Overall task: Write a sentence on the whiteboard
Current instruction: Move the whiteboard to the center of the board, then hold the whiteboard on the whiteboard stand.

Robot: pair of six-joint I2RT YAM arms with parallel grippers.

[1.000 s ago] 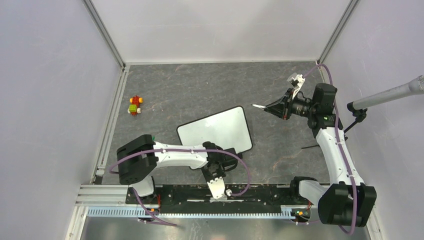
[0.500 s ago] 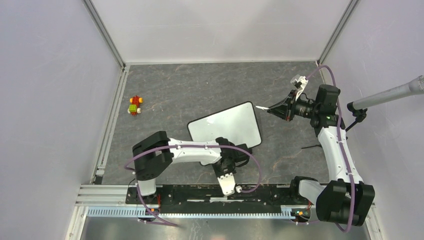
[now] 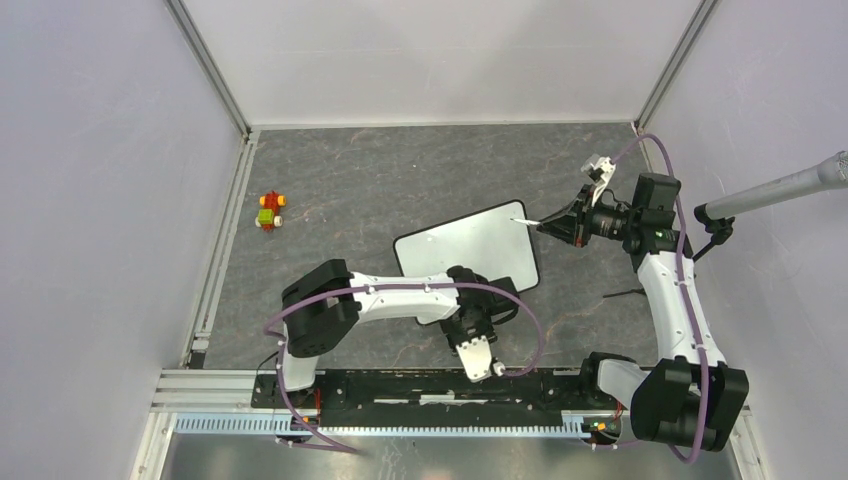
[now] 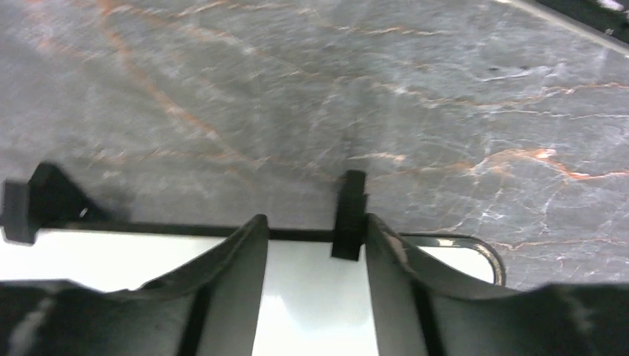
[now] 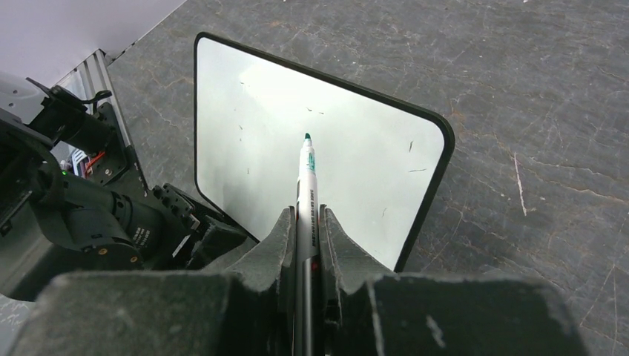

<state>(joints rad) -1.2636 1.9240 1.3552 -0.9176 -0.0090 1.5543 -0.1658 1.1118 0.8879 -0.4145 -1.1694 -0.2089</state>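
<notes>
Right wrist view: the right gripper (image 5: 304,216) pinches a green marker (image 5: 306,174), its tip seen against the middle of the whiteboard (image 5: 252,133). The unwritten board lies mid-table to its left, long axis left-right. Left gripper (image 4: 311,230) straddles the near edge, jaws parted.

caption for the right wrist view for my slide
Right gripper clamps a green-tipped marker aimed at the unwritten whiteboard, left arm at the board's edge.

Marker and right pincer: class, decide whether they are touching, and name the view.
Touching. The right wrist view shows the right pincer with both fingers clamped against the marker barrel, no gap.
</notes>
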